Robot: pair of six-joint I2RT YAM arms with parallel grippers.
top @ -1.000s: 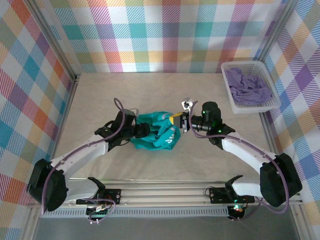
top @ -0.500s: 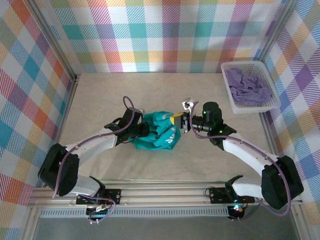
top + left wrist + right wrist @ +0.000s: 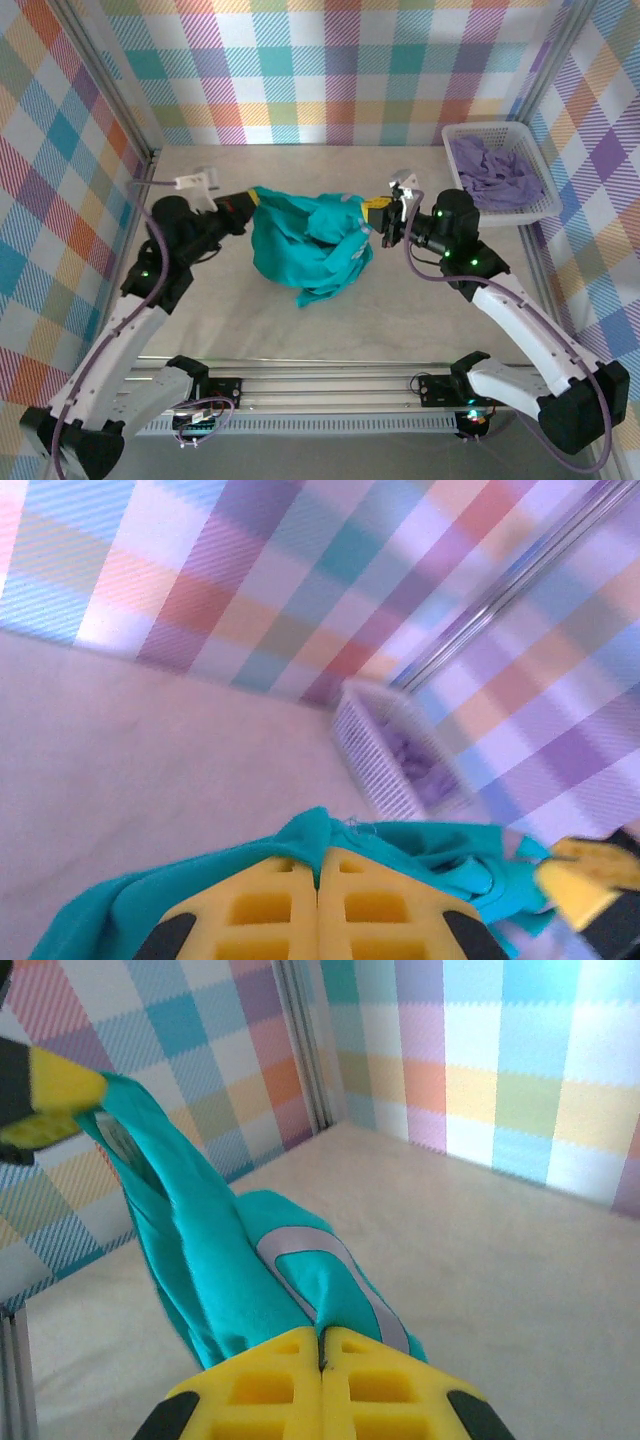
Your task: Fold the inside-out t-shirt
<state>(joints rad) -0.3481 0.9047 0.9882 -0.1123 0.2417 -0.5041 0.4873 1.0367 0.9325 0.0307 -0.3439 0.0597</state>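
The teal-green inside-out t-shirt (image 3: 305, 240) hangs stretched between both grippers above the middle of the table, its lower part drooping toward the surface. My left gripper (image 3: 250, 200) is shut on the shirt's left edge; in the left wrist view the yellow fingers (image 3: 270, 905) pinch teal cloth (image 3: 330, 835). My right gripper (image 3: 372, 222) is shut on the shirt's right edge; in the right wrist view teal fabric (image 3: 215, 1270) with a pale grey band (image 3: 310, 1250) runs out from between the yellow fingers (image 3: 370, 1385) toward the left gripper (image 3: 45, 1100).
A white slatted basket (image 3: 480, 213) holding a lavender-purple garment (image 3: 495, 172) stands at the back right, also in the left wrist view as the basket (image 3: 385, 755). Plaid walls enclose the table on three sides. A metal rail (image 3: 330, 385) runs along the near edge.
The left gripper shut on the shirt's left side. Both arms then rose and pulled apart, lifting the crumpled shirt off the table and spreading it between them.
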